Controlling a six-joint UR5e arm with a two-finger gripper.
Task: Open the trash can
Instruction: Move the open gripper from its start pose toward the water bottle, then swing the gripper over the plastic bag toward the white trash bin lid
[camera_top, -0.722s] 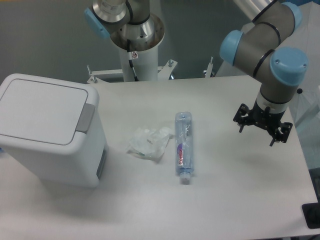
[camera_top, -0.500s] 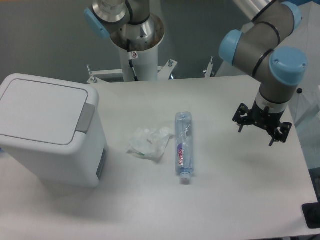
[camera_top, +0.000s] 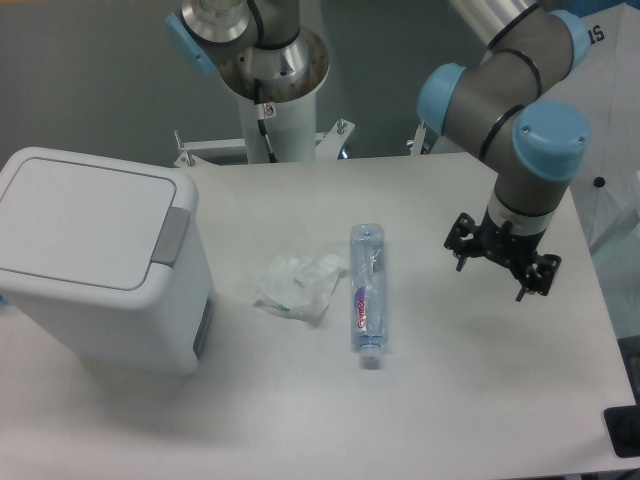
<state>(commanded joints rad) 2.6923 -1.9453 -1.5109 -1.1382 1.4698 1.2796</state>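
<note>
The trash can (camera_top: 95, 255) is a large white boxy bin at the left of the table. Its flat lid is closed, with a grey push-latch strip (camera_top: 172, 235) on its right edge. My gripper (camera_top: 491, 279) hangs over the right side of the table, far from the bin. Its fingers point down, spread apart and empty.
A clear plastic bottle (camera_top: 366, 290) lies lengthwise at the table's middle. A crumpled clear plastic wrapper (camera_top: 298, 284) lies just left of it, between bottle and bin. A second arm's white base (camera_top: 270, 90) stands at the back edge.
My gripper and arm have moved a little to the left, toward the bottle. The bin, bottle and wrapper have not moved.
</note>
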